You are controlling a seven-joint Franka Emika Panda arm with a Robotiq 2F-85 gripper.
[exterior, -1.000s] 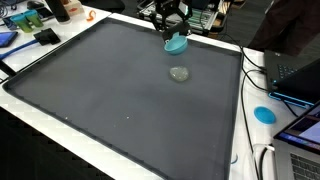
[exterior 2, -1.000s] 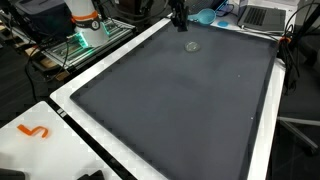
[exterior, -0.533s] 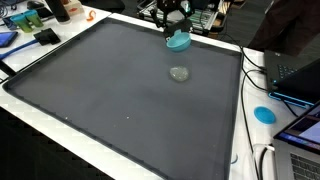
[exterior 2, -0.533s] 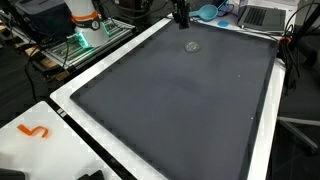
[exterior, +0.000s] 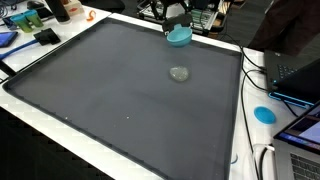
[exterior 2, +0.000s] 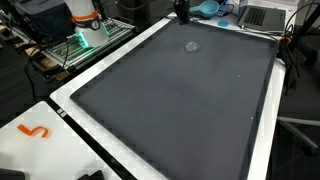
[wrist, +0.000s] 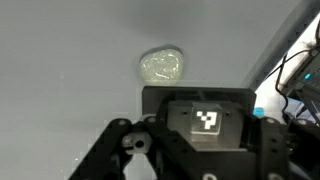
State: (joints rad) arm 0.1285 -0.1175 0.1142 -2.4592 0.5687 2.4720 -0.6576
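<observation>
My gripper hangs over the far edge of the dark mat. It is shut on a small teal object and holds it clear of the mat. It also shows as a dark shape in an exterior view. A small pale translucent lump lies on the mat in front of the gripper and shows in both exterior views. In the wrist view the lump lies ahead on the mat. A black block with a square marker hides the fingers and the teal object.
A white border frames the mat. A blue disc, cables and laptops sit beside it. Cluttered benches and equipment stand along the other sides. An orange squiggle lies on the white corner.
The gripper has risen a little, carrying the teal object up with it. The pale lump has not moved.
</observation>
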